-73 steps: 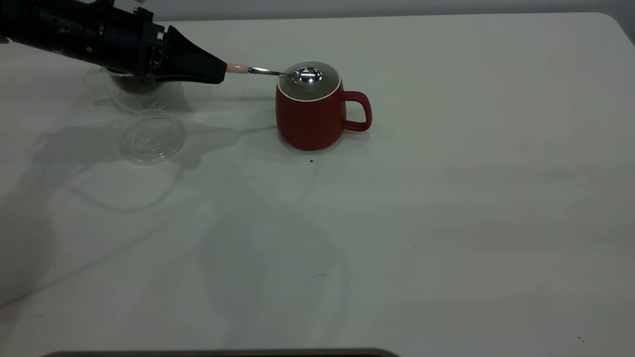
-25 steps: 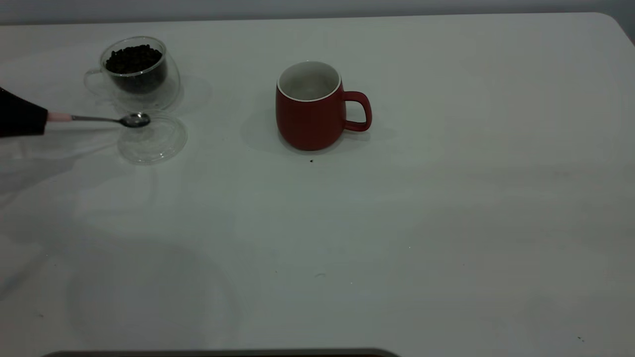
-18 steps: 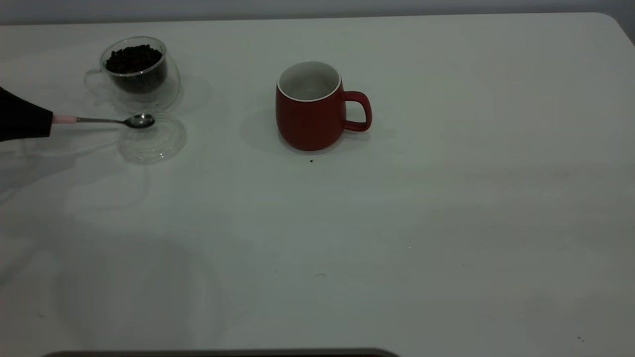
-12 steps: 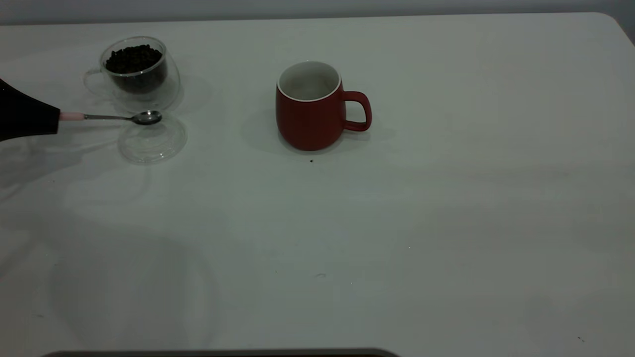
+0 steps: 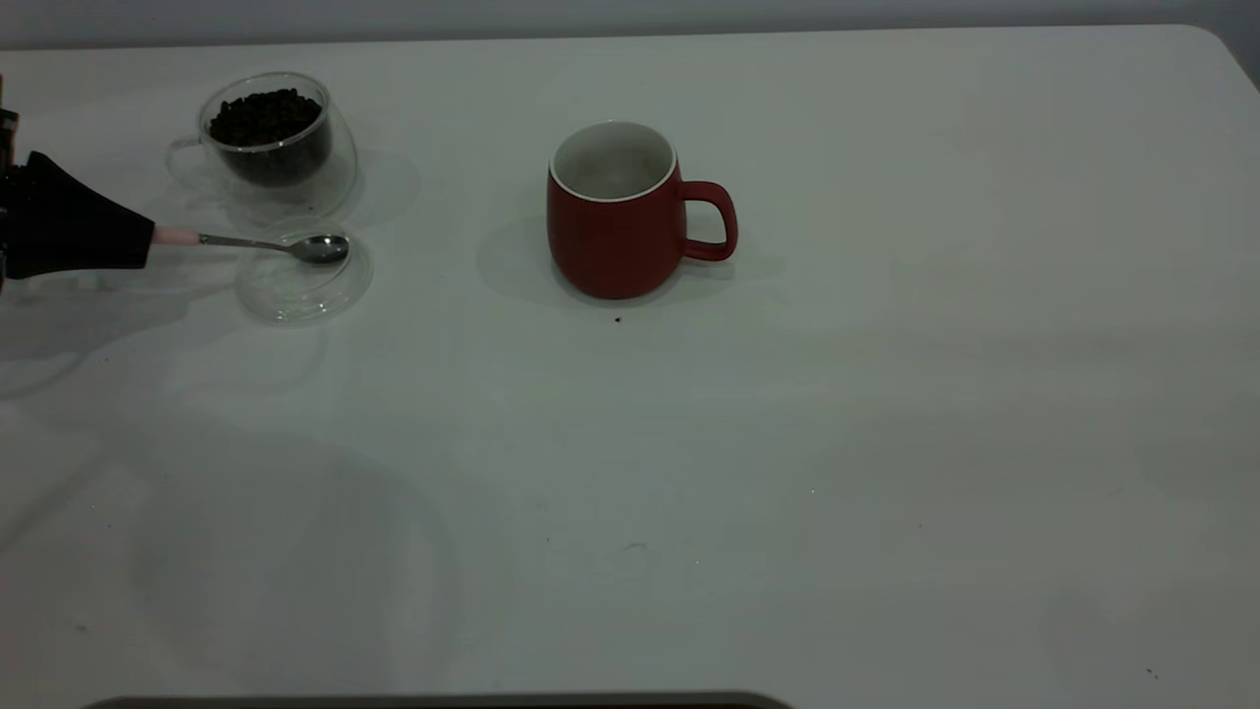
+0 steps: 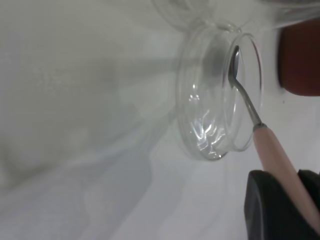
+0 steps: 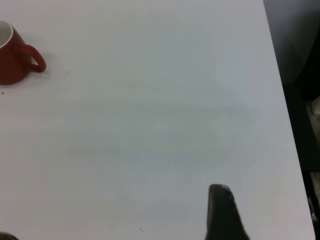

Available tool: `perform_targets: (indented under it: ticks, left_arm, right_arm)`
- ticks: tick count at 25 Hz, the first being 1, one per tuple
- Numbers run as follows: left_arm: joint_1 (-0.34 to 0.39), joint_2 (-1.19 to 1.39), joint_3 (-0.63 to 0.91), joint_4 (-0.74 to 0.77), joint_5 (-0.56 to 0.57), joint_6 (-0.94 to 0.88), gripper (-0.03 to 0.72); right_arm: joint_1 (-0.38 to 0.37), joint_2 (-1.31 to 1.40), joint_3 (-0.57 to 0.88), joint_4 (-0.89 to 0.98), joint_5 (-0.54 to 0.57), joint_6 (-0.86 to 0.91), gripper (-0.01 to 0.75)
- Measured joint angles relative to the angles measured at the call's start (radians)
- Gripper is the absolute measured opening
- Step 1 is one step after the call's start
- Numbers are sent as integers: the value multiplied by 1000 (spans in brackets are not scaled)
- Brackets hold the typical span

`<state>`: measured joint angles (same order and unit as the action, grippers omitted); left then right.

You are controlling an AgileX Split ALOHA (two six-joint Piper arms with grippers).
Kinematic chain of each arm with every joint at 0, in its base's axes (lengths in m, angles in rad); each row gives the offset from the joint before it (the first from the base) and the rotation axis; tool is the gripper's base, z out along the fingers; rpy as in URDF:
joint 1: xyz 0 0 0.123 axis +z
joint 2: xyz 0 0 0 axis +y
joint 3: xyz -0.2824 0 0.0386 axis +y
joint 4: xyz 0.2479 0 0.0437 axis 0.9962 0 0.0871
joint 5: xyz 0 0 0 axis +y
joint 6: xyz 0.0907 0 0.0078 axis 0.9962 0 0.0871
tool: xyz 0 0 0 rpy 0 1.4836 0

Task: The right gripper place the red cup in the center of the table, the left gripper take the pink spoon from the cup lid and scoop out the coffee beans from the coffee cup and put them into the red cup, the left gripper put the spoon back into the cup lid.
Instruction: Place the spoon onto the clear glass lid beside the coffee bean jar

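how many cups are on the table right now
2. The red cup stands upright near the middle of the table, handle toward the right arm's side. The coffee cup, glass and holding coffee beans, stands at the far left, just behind the cup lid.

Left claw (image 5: 148,247) reaches in from the left edge, clamped on the pale handle of the pink spoon (image 5: 266,243), and the silver bowl sits over the far side of the cup lid (image 5: 295,295). Whether bowl and lid touch, can't tell. Just behind the lid stands the coffee cup (image 5: 271,148), dark coffee beans (image 5: 264,106) heaped inside. Well to the right, the red cup (image 5: 615,231) stands upright on the desk (image 5: 886,394), handle pointing right.
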<state>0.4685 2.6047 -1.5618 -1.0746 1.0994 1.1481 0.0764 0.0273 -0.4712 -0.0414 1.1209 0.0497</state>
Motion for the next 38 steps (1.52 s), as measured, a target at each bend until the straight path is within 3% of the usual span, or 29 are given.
perform_targets:
  ticks: [14, 16, 25, 38]
  left_arm:
    - [0, 20, 0, 1, 7, -37, 139]
    - [0, 20, 0, 1, 7, -47, 173]
    - [0, 20, 0, 1, -5, -101, 453]
    - [44, -72, -1, 73, -60, -141, 480]
  right_arm:
    - [0, 0, 0, 0, 0, 0, 486]
    - [0, 0, 0, 0, 0, 0, 486]
    - [0, 0, 0, 0, 0, 0, 486]
    - [0, 0, 0, 0, 0, 0, 486]
